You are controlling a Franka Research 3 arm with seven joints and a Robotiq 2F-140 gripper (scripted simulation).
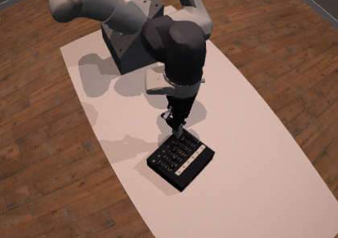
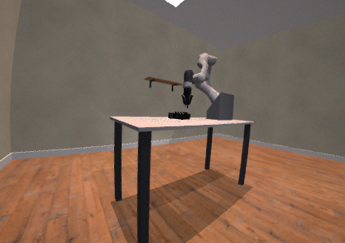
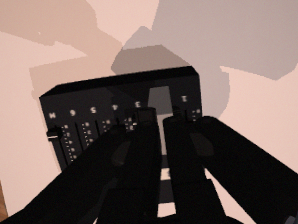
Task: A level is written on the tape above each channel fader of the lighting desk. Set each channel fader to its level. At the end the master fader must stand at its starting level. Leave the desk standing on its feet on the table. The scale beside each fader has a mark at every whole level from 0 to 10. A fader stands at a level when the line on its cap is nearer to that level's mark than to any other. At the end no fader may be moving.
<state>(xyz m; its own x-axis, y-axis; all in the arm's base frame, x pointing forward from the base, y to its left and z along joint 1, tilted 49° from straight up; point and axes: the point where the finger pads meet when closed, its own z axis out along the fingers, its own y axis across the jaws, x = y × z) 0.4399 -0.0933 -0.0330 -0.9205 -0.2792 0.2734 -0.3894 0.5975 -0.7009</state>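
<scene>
The black lighting desk (image 1: 180, 159) stands on the pale table top, with a row of faders and a pale tape strip along one side. It also shows in the wrist view (image 3: 120, 119) and small in the exterior view (image 2: 179, 115). My gripper (image 1: 178, 133) is shut on a grey piece between the fingers. Its tips hang just over the desk's far end, nearest the arm. In the wrist view the shut fingers (image 3: 160, 132) cover the right part of the faders. The tape's numbers are too small to read.
The robot's grey base block (image 1: 129, 36) stands at the far end of the table. A wooden wall shelf (image 2: 163, 81) hangs behind the arm. The table's edge runs close to the desk's left side in the top view.
</scene>
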